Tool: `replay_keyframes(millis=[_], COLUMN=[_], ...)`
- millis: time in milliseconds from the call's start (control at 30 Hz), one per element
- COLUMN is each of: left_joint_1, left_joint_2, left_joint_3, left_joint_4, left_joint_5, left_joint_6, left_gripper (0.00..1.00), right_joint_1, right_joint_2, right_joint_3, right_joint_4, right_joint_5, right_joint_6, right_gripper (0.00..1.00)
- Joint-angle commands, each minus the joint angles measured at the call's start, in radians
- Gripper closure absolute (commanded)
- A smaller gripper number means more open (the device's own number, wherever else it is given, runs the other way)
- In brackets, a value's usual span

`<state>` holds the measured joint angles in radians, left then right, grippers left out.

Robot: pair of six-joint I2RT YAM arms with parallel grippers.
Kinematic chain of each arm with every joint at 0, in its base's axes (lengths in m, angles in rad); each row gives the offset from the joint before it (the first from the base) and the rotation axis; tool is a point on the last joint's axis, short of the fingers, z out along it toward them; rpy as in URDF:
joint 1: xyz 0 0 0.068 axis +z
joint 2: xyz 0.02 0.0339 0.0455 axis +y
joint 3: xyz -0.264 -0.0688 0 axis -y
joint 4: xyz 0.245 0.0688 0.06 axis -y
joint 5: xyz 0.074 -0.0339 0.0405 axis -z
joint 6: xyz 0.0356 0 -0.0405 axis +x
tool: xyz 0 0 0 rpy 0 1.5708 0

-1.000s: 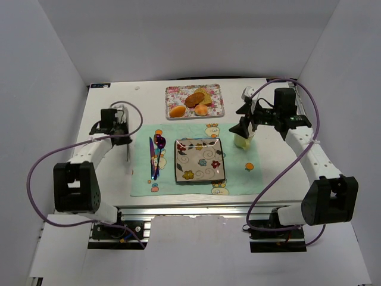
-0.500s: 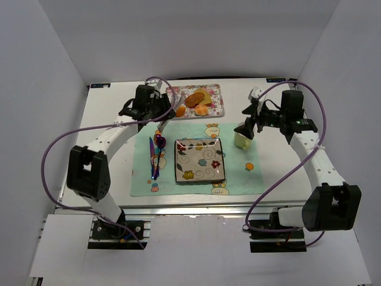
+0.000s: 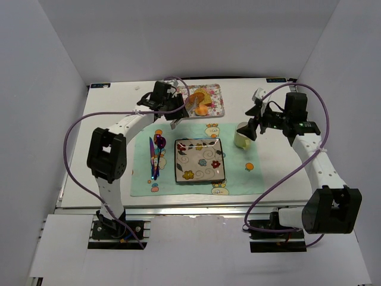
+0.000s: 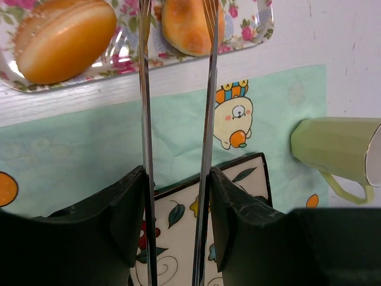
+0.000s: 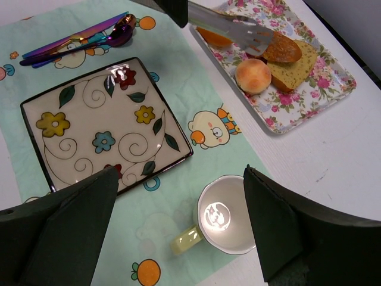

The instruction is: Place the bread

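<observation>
**A:** What lies furthest left?

**B:** A knife and spoon (image 3: 155, 154) with a purple sheen, side by side on the pale green placemat (image 3: 238, 174).

**A:** And the left arm?

**B:** It reaches across to the floral tray (image 5: 311, 102) at the back of the table. The left gripper (image 5: 259, 40) carries two long metal tines, which stand apart with a clear gap between them and hold nothing.

**A:** Where is the bread?

**B:** The bread (image 4: 189, 27) sits on the tray, near its front rim. An orange oval piece (image 4: 62, 39) lies to its left, and a dark brown piece (image 5: 283, 50) lies behind it on a tan slice (image 5: 300, 67). From the left wrist, one tine passes just left of the bread and the other crosses over it. I cannot tell whether either tine touches it, since the tips run out of that view.

**A:** In the middle of the mat?

**B:** A square plate (image 3: 199, 159) painted with flowers and curls.

**A:** And to the right?

**B:** A pale green cup (image 5: 223, 217) stands upright on the mat, right of the plate, with its handle toward the near edge. The right gripper (image 3: 253, 125) hovers above it, its fingers spread wide and nothing between them.
</observation>
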<state>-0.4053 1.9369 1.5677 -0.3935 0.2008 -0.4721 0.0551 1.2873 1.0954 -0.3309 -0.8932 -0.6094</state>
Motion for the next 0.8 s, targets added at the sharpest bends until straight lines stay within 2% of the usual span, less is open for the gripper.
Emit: replay_keyframes(millis=[0, 767], left_joint_1=[-0.012, -0.017], left_joint_2=[-0.001, 0.068], left_joint_3=[0.040, 0.058], left_joint_4=[-0.010, -0.036], left_joint_5=[0.049, 0.104], left_joint_6=[-0.011, -0.017], left_gripper=[0.45, 0.45], right_joint_1=[-0.012, -0.018], right_joint_2=[-0.023, -0.020], right_joint_3=[-0.011, -0.017], right_joint_4=[0.035, 0.041], right_joint_5=[-0.021, -0.039], right_joint_6=[0.003, 0.013], right_gripper=[0.11, 0.11])
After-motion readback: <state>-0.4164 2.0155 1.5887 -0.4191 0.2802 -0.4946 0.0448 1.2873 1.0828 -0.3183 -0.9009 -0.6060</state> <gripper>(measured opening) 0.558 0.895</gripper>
